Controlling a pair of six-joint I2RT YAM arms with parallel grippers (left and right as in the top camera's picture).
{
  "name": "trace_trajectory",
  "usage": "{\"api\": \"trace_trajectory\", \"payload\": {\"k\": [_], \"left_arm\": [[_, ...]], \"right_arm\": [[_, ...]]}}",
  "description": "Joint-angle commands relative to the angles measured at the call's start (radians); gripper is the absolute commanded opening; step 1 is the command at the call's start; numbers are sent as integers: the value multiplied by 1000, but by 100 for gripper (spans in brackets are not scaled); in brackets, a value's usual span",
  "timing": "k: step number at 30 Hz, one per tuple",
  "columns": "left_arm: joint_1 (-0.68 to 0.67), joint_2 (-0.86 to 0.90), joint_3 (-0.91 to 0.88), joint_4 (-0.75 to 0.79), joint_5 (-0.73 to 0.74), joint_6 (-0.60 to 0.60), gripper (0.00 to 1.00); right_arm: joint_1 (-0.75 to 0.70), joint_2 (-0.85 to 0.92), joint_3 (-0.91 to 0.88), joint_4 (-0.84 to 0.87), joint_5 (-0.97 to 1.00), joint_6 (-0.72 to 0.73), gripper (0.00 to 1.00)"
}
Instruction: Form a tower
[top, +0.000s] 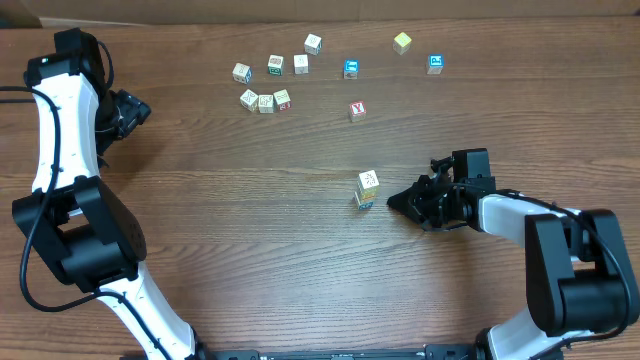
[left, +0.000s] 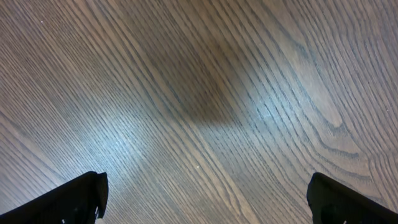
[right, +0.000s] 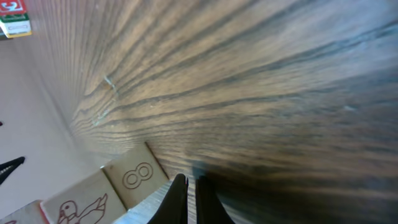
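The tower (top: 367, 188) stands mid-table as a short column of small wooden cubes, with a cream top and a bluish face lower down. My right gripper (top: 392, 203) is shut and empty, its tip just right of the tower's base. I cannot tell whether it touches. In the right wrist view my shut right gripper (right: 191, 190) points beside the tower's cube marked 8 (right: 134, 177), and a cube with a duck drawing (right: 78, 206) adjoins it. My left gripper (top: 135, 108) is far off at the left, open over bare wood. Its fingers (left: 87, 194) stand wide apart.
Several loose alphabet cubes lie at the back: a cluster (top: 266, 101), a row (top: 275, 65), a blue one (top: 350, 68), a yellow one (top: 402, 42), another blue one (top: 435, 64). A red-marked cube (top: 357, 110) lies behind the tower.
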Motion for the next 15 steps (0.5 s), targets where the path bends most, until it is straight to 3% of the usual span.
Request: {"api": "trace_trajectory", "payload": {"k": [1, 15], "left_arm": [[-6, 3, 13, 1, -3, 8, 100], [-6, 3, 13, 1, -3, 8, 99]], "right_arm": [[6, 39, -9, 19, -42, 16, 4], [6, 39, -9, 77, -73, -5, 4]]}}
